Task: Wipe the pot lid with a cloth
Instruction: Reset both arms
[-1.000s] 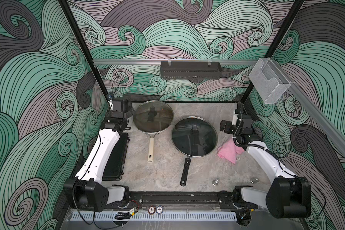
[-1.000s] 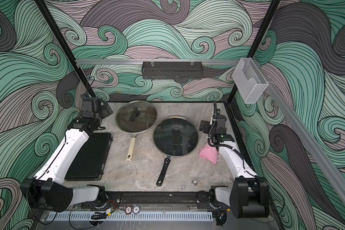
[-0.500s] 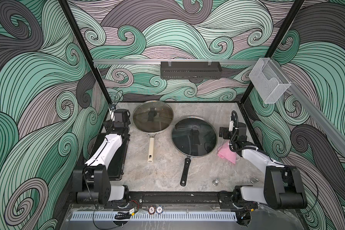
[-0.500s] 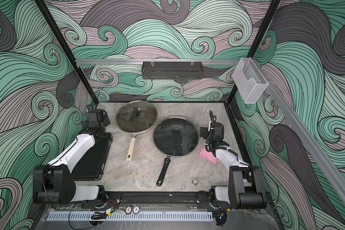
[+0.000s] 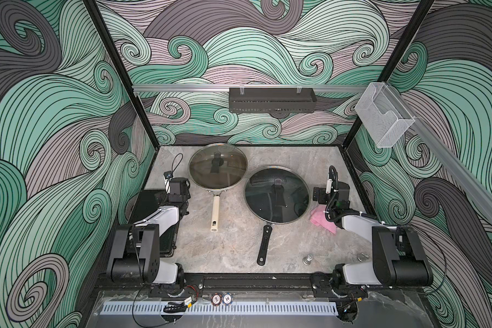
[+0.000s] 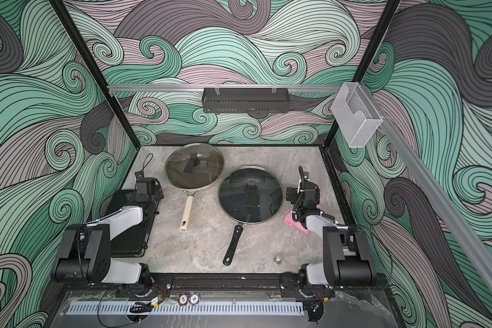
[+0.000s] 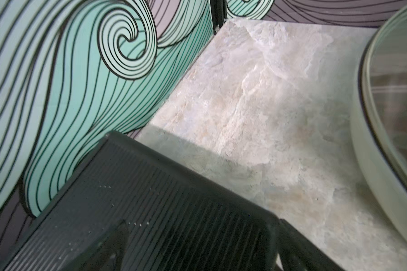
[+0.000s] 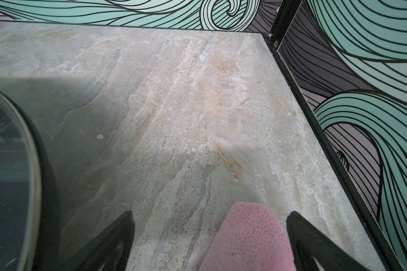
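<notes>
Cloth [image 5: 321, 219]: small pink terry towel, crumpled on the marble table [image 5: 239, 244], just beside the rim of the glass lid [image 5: 263, 208] that sits on the black-handled pan [image 5: 263, 245]; its far part is tucked under the right forearm in both top views. Right gripper [image 8: 209, 214] hangs low over it, jaws spread wide and holding nothing; one rounded end of the cloth lies between the fingers, closer to one of them, contact not discernible. Left gripper [image 7: 197, 234] is likewise wide open and empty, moving over the black ribbed tray [image 7: 136, 201] near the second glass lid [image 5: 210, 176] on the cream-handled pan [image 5: 215, 210]. Handling, as judged: the towel is light, limp and grippy, likely to bunch rather than slide, so a pinch from above on the raised fold should take it, leaving a pad of pile hanging below the fingers. The lid looks smooth, domed and breakable, loose on its pan; gentle pressure around the central knob, perhaps with the other arm steadying it
</notes>
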Controlling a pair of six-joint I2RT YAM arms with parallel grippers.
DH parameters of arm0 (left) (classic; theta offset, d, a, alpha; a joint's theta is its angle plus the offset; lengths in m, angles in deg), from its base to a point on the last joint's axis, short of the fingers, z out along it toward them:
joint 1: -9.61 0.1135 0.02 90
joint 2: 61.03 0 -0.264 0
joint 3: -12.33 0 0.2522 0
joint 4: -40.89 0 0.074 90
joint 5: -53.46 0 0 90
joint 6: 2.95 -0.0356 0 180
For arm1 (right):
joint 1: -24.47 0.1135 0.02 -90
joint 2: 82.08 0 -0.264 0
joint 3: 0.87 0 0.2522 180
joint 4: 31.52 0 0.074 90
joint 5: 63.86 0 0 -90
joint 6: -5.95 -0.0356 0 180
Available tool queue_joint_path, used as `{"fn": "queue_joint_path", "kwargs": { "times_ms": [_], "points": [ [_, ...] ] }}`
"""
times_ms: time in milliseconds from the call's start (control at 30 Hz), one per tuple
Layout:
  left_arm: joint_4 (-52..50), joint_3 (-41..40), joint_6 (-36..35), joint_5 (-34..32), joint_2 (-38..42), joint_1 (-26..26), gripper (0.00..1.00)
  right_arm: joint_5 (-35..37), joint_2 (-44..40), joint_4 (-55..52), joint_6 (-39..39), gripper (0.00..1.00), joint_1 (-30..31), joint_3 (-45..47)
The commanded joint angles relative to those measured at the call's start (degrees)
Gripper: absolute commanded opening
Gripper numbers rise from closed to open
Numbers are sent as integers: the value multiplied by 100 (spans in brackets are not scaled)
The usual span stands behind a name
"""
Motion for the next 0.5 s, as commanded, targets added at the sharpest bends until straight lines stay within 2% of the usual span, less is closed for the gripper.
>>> {"fn": "queue_joint_path", "kwargs": {
  "times_ms": [0,67,167,300,467],
  "points": [
    [1213,-218,-226,463,44,-27,99,-270,20,374,144,99,-24,-19],
    [1738,-478,-301,694,23,-21,99,-408,-24,458,115,99,-24,46],
    [1724,-433,-318,770,-2,-20,99,-614,-46,795,-49,99,-27,177],
    [2064,-459,-504,1150,-444,-32,98,-782,140,911,-128,99,11,63],
    [2360,-610,-501,1221,-506,-22,99,-717,475,1738,-92,99,101,324]
  ]
}}
